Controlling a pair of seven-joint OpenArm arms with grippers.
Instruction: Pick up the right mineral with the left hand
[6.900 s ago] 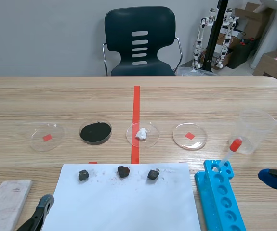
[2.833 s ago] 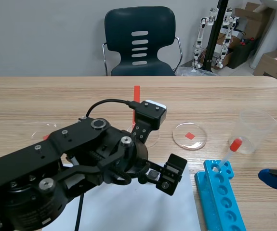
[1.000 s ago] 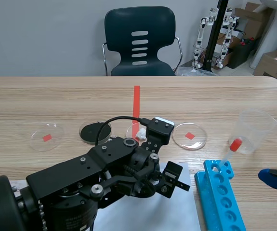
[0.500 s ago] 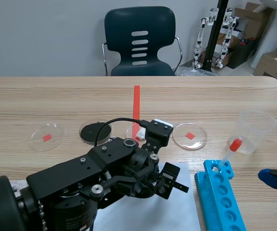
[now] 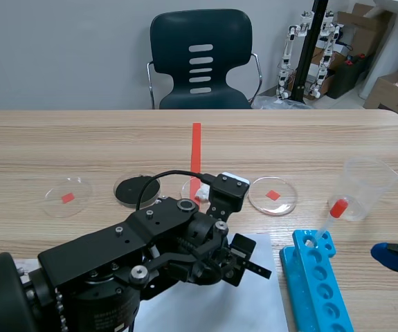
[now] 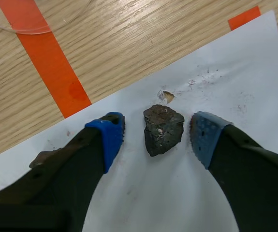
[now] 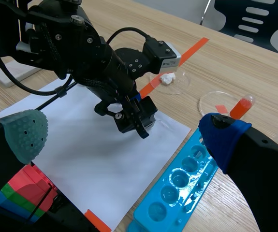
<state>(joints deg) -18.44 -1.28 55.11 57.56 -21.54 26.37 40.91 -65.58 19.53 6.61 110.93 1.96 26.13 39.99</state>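
Two pads [image 6: 110,137] of the left gripper [image 6: 157,137] stand partly open, holding nothing, the mineral [image 6: 163,129] between them.
Only the left wrist view shows it; in the scene the left arm [image 5: 150,249] hides it. Dark, lumpy, pale-specked, it lies on the near white paper [image 6: 255,72].

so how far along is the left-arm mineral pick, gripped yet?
Done: the approach. The left tool sits low over the white sheet with the mineral between its fingers.
In hand: alignment only. The blue pads stand apart, with sheet showing on both sides of the stone, so there is no grip yet.
Left: close on the mineral, then lift it off the sheet.
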